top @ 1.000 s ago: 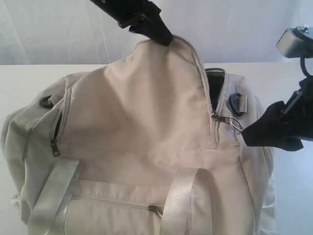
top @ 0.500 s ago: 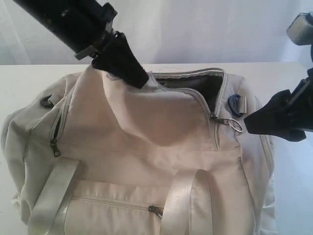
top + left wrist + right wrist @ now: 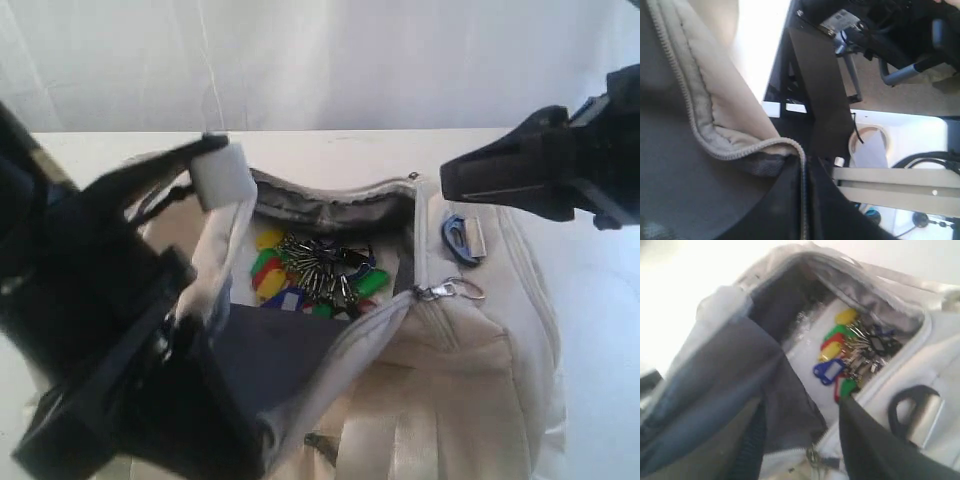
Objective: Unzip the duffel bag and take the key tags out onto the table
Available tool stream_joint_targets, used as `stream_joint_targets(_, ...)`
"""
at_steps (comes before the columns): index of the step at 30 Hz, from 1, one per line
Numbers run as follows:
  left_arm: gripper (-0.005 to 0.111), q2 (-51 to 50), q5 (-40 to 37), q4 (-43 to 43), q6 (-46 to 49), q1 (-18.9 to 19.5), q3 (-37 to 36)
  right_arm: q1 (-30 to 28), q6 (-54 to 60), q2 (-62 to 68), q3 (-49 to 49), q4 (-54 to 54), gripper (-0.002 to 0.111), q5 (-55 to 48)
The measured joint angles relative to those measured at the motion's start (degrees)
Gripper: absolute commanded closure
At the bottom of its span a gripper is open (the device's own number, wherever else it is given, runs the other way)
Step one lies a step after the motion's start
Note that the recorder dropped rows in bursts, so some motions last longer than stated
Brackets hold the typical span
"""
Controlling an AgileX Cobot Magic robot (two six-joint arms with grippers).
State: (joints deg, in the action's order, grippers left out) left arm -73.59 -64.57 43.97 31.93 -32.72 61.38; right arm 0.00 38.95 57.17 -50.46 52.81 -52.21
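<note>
The cream duffel bag (image 3: 480, 380) lies on the white table (image 3: 330, 145) with its top flap (image 3: 285, 350) folded back, dark lining up. My left gripper (image 3: 802, 172) is shut on the flap's zipper edge (image 3: 715, 145); its arm (image 3: 90, 330) fills the near left. Inside the opening lie the key tags (image 3: 310, 275), green, yellow, red and blue on metal rings. They also show in the right wrist view, key tags (image 3: 840, 357). My right gripper (image 3: 802, 407) is open and empty. It hovers as right gripper (image 3: 450, 185) above the bag's right end, apart from the tags.
A metal zipper pull (image 3: 450, 291) hangs at the right corner of the opening. A blue-grey buckle (image 3: 456, 236) sits on the bag's right end. A white curtain hangs behind the table.
The left gripper has drawn the flap from high at the back down to the near left, baring the key tags. The right gripper has risen and moved left over the bag's end.
</note>
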Motion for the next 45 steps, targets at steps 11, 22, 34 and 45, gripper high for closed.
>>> stream_joint_targets(11,0.101,1.2,5.3,2.5,1.5,-1.6,-12.0,4.9,5.1,5.6,-0.2,8.0,0.08,-2.8)
stream_joint_targets(22,0.043,1.2,7.2,2.6,2.6,-1.9,-12.2,19.9,5.1,17.1,-0.2,8.7,0.08,6.0)
stream_joint_targets(34,0.053,9.0,3.4,-12.2,-3.9,-1.9,-7.8,32.5,5.4,28.4,-0.2,8.9,0.08,10.4)
stream_joint_targets(45,0.053,15.8,15.5,-34.9,-23.1,-1.9,-4.1,44.4,6.6,29.5,-4.7,9.7,0.051,10.0)
